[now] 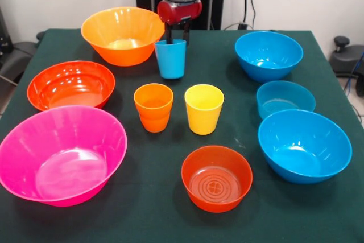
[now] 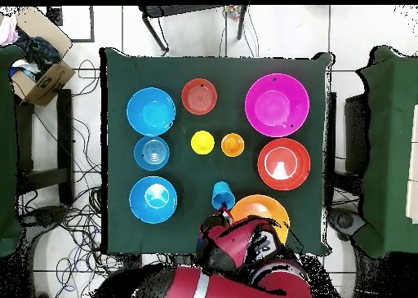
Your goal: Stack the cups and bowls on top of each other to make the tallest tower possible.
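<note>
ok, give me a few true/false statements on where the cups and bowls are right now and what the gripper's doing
1. The gripper has the blue cup by its rim. True.
2. The yellow cup sits inside the orange cup. False: they stand side by side, apart.
3. The big orange bowl is empty. True.
4. The big pink bowl holds a red-orange bowl. False: it is empty.
5. A tower is already stacked. False: every piece stands singly on the table.
</note>
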